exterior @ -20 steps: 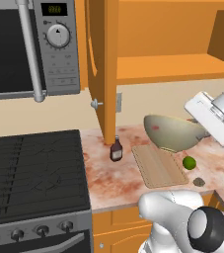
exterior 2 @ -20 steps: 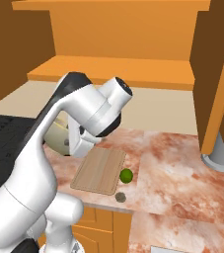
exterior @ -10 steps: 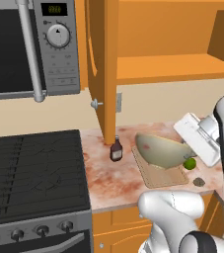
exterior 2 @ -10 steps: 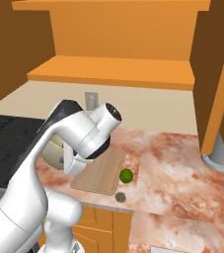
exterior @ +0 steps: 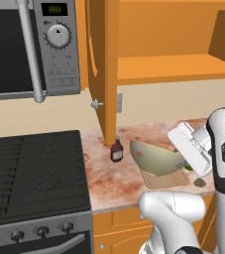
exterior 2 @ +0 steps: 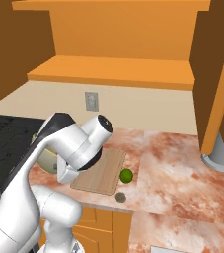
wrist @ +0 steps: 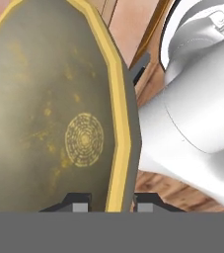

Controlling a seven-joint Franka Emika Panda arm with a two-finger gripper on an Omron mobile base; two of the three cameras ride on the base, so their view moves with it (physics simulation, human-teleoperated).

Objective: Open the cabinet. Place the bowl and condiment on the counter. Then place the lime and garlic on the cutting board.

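My gripper [wrist: 113, 206] is shut on the rim of the bowl [wrist: 59, 113], with one fingertip on each side of the yellow edge. The olive-beige bowl [exterior: 156, 158] hangs tilted low over the left end of the cutting board [exterior: 167, 178]; the gripper [exterior: 177, 158] holds its right rim. I cannot tell if the bowl touches the board. The condiment [exterior: 116, 150] stands on the counter [exterior: 109, 176] just left of the bowl, below the open cabinet door [exterior: 104, 74]. The lime [exterior 2: 126, 175] and garlic [exterior 2: 120, 197] lie on the counter just off the cutting board [exterior 2: 101, 170].
A black stove top [exterior: 32, 168] fills the left, with a microwave [exterior: 29, 44] above it. The cabinet's open shelf [exterior: 173, 69] runs above the counter. The other open door [exterior 2: 217, 89] hangs at the right, above a grey rounded object [exterior 2: 217, 158] on the counter.
The arm has brought the bowl down and to the left, from above the counter's back right to low over the cutting board beside the condiment. Lime and garlic have not moved.
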